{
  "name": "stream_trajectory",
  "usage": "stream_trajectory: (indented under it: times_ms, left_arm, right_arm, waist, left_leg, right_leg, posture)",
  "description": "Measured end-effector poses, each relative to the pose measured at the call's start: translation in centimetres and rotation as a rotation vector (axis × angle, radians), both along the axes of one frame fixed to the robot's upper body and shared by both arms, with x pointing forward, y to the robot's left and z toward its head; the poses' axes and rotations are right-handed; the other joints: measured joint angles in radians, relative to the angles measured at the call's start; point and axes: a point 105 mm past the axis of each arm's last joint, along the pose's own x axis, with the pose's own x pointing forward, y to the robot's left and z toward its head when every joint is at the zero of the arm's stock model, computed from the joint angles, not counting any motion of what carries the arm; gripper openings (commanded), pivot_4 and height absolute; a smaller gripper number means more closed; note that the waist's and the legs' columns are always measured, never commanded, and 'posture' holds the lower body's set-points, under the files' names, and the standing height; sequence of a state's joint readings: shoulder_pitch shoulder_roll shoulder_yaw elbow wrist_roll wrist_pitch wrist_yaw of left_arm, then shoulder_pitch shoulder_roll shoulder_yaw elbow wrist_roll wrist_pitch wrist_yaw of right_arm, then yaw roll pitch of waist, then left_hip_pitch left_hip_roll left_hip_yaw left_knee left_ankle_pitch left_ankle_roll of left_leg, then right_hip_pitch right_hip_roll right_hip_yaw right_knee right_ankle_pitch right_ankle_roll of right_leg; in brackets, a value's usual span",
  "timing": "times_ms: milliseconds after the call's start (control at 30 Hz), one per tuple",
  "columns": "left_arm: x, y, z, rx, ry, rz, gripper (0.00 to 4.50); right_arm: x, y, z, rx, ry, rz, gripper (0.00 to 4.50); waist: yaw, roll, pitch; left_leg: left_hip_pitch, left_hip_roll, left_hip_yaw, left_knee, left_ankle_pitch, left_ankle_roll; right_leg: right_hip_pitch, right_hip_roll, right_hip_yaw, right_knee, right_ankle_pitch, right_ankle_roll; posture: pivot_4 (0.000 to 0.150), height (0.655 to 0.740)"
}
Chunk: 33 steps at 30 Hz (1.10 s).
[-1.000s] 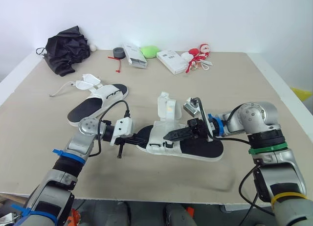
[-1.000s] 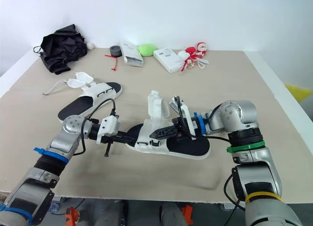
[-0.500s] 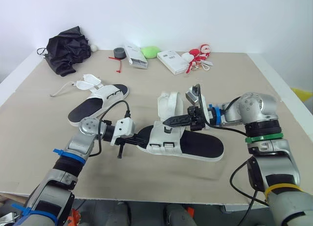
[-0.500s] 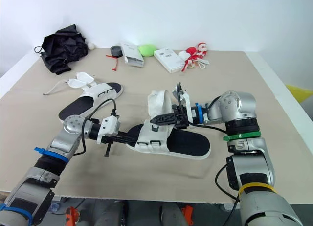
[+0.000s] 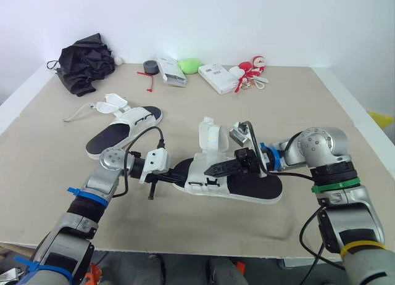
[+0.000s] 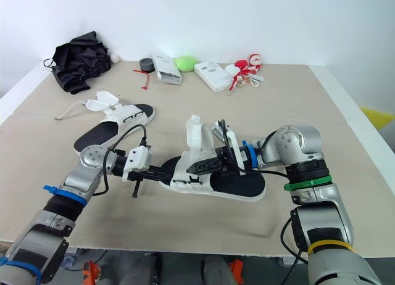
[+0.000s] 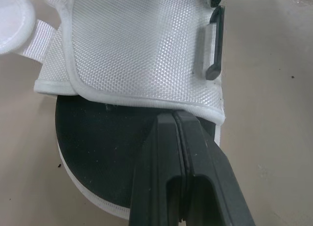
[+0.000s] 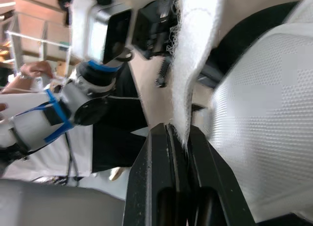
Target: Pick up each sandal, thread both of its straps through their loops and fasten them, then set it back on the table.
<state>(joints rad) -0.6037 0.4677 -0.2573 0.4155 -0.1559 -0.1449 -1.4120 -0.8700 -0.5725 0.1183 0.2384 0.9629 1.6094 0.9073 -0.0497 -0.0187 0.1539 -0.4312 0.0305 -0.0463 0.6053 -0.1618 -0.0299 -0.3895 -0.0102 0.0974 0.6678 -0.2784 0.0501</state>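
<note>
At ten o'clock on the table [image 5: 308, 112] I see a black cloth [image 5: 83, 63] heaped near the far corner. The second sandal [image 5: 120, 129] lies flat on the table at about ten o'clock from the one being worked, well apart from it, with its straps lying loose.

The left gripper [image 7: 176, 119] comes in from about eight o'clock. Its fingers are pressed together, tips against the hem of the white upper and over the black footbed. I cannot tell whether any fabric is caught between them.

The sandal [image 5: 256, 185] rests on the table in front of me, its long axis running from nine to three o'clock. At twelve o'clock from it, along the far edge, are a tape roll [image 5: 149, 66], two white boxes [image 5: 170, 69], a green object [image 5: 189, 65] and some red-and-white items [image 5: 250, 69].

The right gripper [image 5: 210, 172] reaches in from three o'clock over the footbed. Its fingers are closed on a white fuzzy strap [image 8: 195, 55] of that sandal.
</note>
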Motion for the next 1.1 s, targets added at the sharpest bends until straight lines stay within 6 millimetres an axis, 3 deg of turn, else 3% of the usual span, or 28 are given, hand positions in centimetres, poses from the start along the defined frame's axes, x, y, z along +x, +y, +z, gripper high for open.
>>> stream_trajectory:
  times_ms: [267,367,500,733,800,900,1100]
  left_arm:
    - [0.0,0.0,0.0,0.001,0.001,-0.001,0.00]
    - [-0.1,0.0,-0.1,0.002,0.004,-0.001,0.00]
    - [-0.1,0.1,-0.2,0.006,0.009,-0.002,0.00]
    - [-0.2,0.0,-0.2,0.010,0.015,-0.009,0.00]
    - [-0.2,0.0,-0.3,0.013,0.017,-0.012,0.00]
    - [-0.1,0.1,-0.3,0.015,0.018,-0.009,0.00]
    - [-0.1,0.0,-0.3,0.017,0.021,-0.011,0.00]
  right_arm:
    - [-0.4,0.1,-1.2,-0.046,0.004,0.004,0.06]
    - [-0.5,-0.1,-2.6,-0.153,-0.024,0.000,0.06]
    - [-0.2,0.1,-2.4,-0.203,-0.128,0.022,0.06]
    - [-0.8,-0.1,-1.7,-0.140,-0.188,0.086,0.06]
    - [-1.0,0.1,-1.9,-0.124,-0.278,0.115,0.06]
    - [-1.2,0.2,-2.0,-0.115,-0.324,0.134,0.86]
    - [-2.0,0.3,-1.7,-0.093,-0.339,0.181,3.41]
  waist:
    - [0.000,0.000,-0.001]
    - [-0.001,0.000,-0.003]
    - [-0.001,0.001,-0.005]
    - [0.000,0.001,-0.005]
    - [0.001,0.001,-0.005]
    - [0.001,0.001,-0.005]
    - [0.001,0.001,-0.005]
  left_leg:
    - [0.001,0.000,0.000,0.000,0.000,0.000]
    - [0.002,0.000,0.000,0.000,0.000,0.000]
    - [0.007,0.001,0.000,0.000,-0.001,0.001]
    - [0.007,0.001,0.000,0.000,-0.002,0.002]
    - [0.007,0.001,0.000,0.000,-0.003,0.003]
    - [0.007,0.001,0.000,0.000,-0.003,0.003]
    - [0.007,0.001,0.000,0.000,-0.003,0.003]
  right_leg:
    - [0.001,0.000,0.000,0.000,0.000,0.000]
    - [0.002,0.000,0.000,0.000,-0.002,0.002]
    - [0.007,0.001,0.000,0.000,-0.003,0.001]
    - [0.007,0.001,0.000,0.000,-0.005,0.001]
    - [0.007,0.001,0.000,0.000,-0.005,0.001]
    - [0.007,0.001,0.000,0.000,-0.005,0.001]
    - [0.007,0.001,0.000,0.000,-0.005,0.001]
  posture:
    - [0.150,0.7380]
    - [0.150,0.7380]
    - [0.150,0.7380]
    - [0.150,0.7380]
    - [0.150,0.7380]
    - [0.150,0.7380]
    - [0.150,0.7380]
